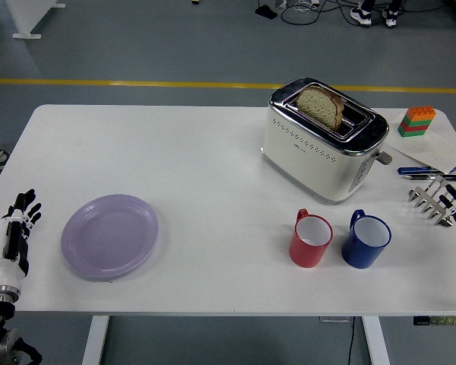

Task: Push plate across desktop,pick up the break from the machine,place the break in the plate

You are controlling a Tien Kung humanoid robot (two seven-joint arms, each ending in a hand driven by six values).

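**Meanwhile: plate untouched, bread in toaster**

The tabletop [197, 160] carries a toaster [323, 141], far right of the left hand [14, 237], with bread [321, 106] in its slot. The purple plate [109, 236] lies just right of that hand, whose fingers are extended, holding nothing. The right hand [452, 204] rests, fingers spread, at the right edge.

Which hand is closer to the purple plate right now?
Left. The left hand is just off the plate's left side at the table's left edge; the right hand is far across the table at its right edge, beyond both mugs.
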